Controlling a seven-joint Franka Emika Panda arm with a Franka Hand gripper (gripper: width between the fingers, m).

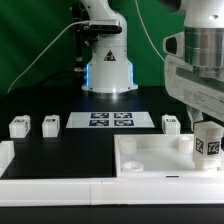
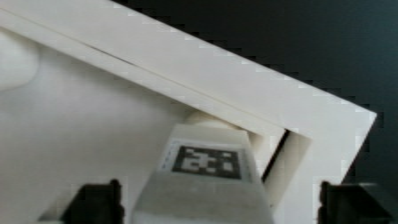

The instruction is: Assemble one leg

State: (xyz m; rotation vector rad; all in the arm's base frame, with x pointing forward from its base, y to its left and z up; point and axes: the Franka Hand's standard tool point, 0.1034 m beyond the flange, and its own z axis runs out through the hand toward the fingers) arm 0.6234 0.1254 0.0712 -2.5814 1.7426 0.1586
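Observation:
A leg (image 1: 208, 141) stands upright at the right near corner of the large white slab (image 1: 150, 158), its tag facing the camera. My gripper (image 1: 207, 126) hangs directly over it. In the wrist view the leg (image 2: 210, 160) rises from the slab's corner (image 2: 107, 110) up between my gripper (image 2: 222, 205). The dark fingers (image 2: 93, 203) stand on either side of it. One is close against the leg and a strip of slab shows between the leg and the other. The jaws look open around the leg.
Three more legs lie on the black table: two at the exterior view's left (image 1: 18, 126) (image 1: 50, 123) and one by the slab (image 1: 170, 123). The marker board (image 1: 110, 121) lies in front of the robot base (image 1: 107, 70). A white rim (image 1: 40, 185) runs along the front.

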